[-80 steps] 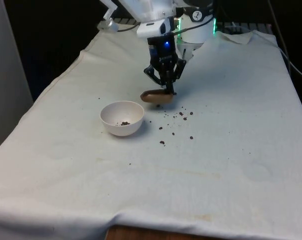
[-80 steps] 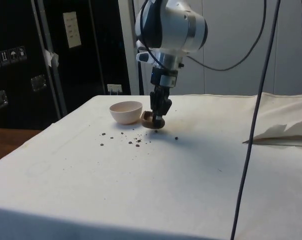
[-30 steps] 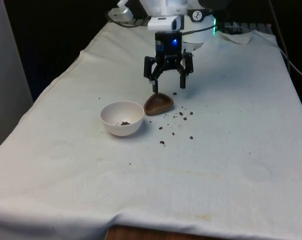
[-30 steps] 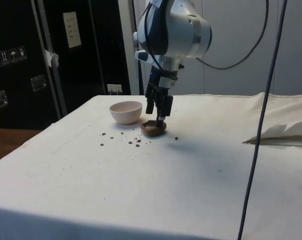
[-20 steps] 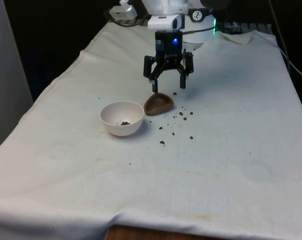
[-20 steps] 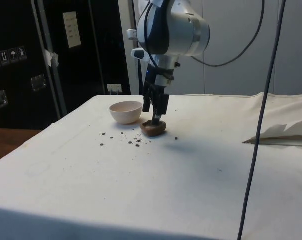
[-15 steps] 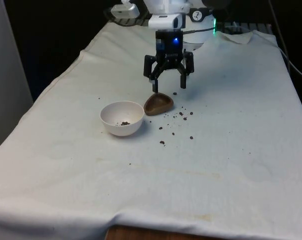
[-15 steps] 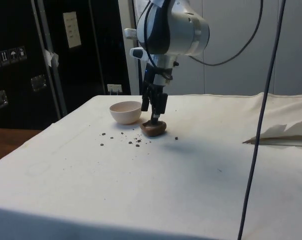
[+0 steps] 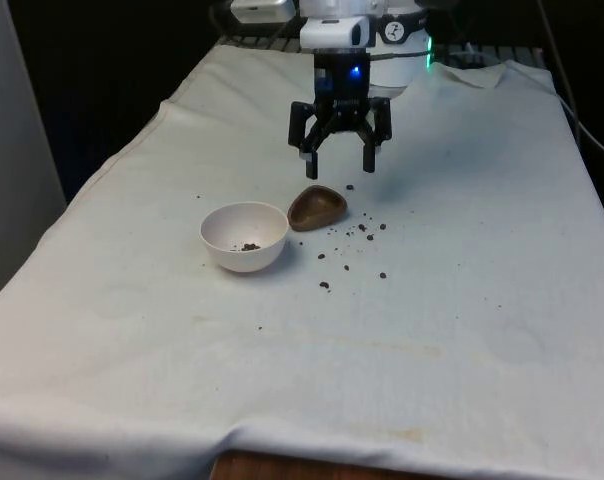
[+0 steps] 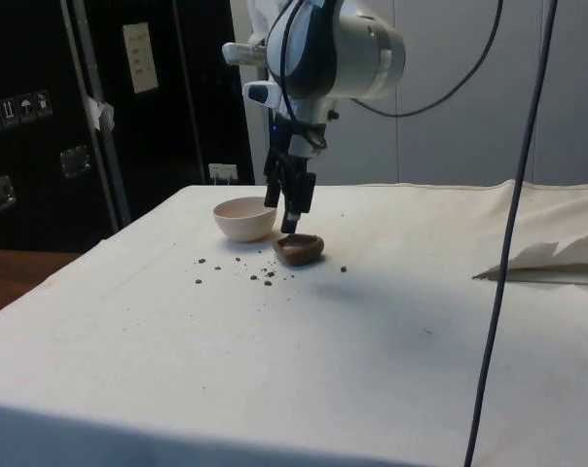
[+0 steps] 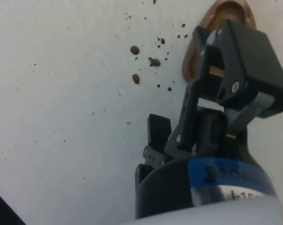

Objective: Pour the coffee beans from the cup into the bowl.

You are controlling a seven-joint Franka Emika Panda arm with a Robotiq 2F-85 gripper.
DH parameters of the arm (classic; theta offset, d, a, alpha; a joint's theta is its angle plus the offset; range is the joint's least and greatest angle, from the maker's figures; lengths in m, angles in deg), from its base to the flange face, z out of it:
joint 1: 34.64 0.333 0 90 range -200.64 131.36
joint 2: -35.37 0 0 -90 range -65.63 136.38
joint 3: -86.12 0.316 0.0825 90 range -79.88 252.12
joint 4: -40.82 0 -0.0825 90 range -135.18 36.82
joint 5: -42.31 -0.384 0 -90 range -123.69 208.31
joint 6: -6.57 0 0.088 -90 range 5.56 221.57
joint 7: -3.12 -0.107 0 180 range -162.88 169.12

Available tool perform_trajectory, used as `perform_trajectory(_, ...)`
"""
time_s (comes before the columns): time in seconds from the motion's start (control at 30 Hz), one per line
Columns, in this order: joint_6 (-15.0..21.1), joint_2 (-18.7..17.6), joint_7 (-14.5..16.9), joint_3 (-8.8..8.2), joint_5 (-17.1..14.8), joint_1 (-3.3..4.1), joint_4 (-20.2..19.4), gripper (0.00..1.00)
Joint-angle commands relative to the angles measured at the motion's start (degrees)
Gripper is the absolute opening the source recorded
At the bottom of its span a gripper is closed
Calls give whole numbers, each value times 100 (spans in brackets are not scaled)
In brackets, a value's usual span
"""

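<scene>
White bowl (image 9: 244,236): left of centre in the front view, upright on the cloth-covered counter (image 9: 462,330), a few coffee beans (image 9: 249,246) lying at its bottom; in the side view the bowl (image 10: 245,218) sits in the upper left part of the frame, behind the claw's near finger. Brown cup (image 9: 317,207): just beside the bowl toward the front view's right, close to it, whether the two touch cannot be told; it rests on the cloth with its opening showing, no beans to be made out inside; in the side view the cup (image 10: 300,248) lies a little right of the bowl and nearer the camera; in the wrist view its brown rim (image 11: 228,10) shows in the upper right corner. Claw (image 9: 339,169): upper centre of the front view, hanging above the cup and clear of it, jaws spread wide, nothing between them; in the side view the claw (image 10: 286,224) hovers over the cup's rim with a gap below the fingertips. Spilled beans (image 9: 354,243): scattered on the cloth to the right of the cup in the front view, reaching toward centre frame; in the side view the spilled beans (image 10: 260,273) lie lower left of the cup; in the wrist view several show on the white cloth in the upper middle.
</scene>
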Motion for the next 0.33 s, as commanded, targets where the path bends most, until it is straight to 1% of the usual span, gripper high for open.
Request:
perform_trajectory(0.0, -6, 17, -11, 0, 17, -6, 0, 100)
perform_trajectory(0.03, 6, -17, -115, -132, 166, 63, -57, 100)
perform_trajectory(0.2, -17, 23, -69, -52, 109, 6, -34, 100)
perform_trajectory(0.27, -17, 29, -52, -29, 92, -6, -29, 100)
perform_trajectory(0.3, -29, 46, -17, 11, 46, -34, -11, 100)
